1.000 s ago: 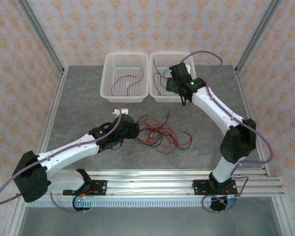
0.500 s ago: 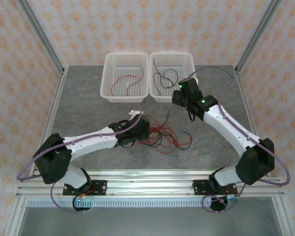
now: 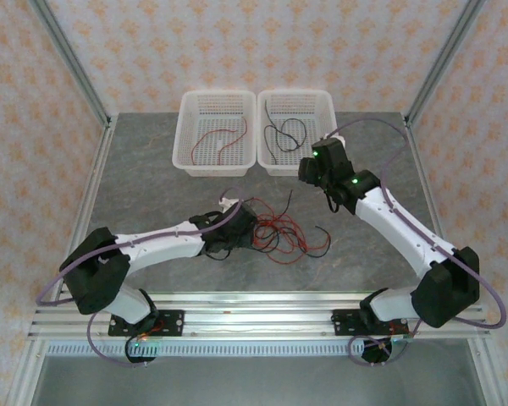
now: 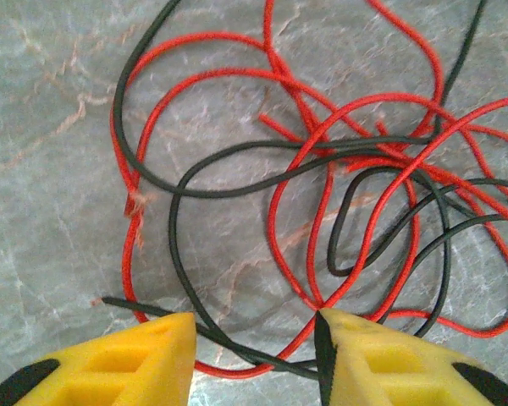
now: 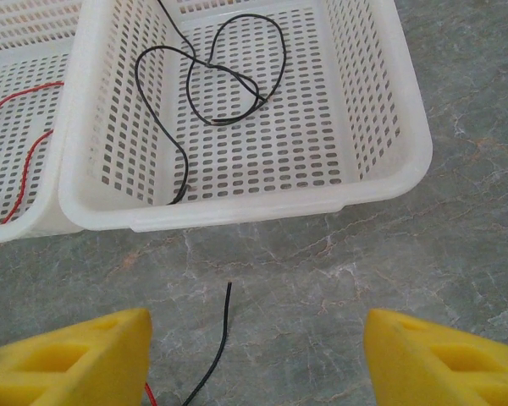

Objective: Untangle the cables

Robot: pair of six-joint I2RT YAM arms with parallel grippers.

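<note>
Ahead of the left gripper [image 4: 256,328], the tangle of cables [image 4: 322,169] runs off the top and right edges of the wrist view. A black strand [image 4: 237,342] crossing low between the yellow fingers [image 4: 135,364] slips under the bottom edge, which crops those fingers too, so whether it touches either one cannot be told. Beyond the right gripper [image 5: 258,338], the black-cable basket [image 5: 237,211] loses its far rim to the top edge, the red-cable basket [image 5: 17,228] to its left is cropped, and a loose black end [image 5: 223,330] between the fingers leaves at the bottom.
</note>
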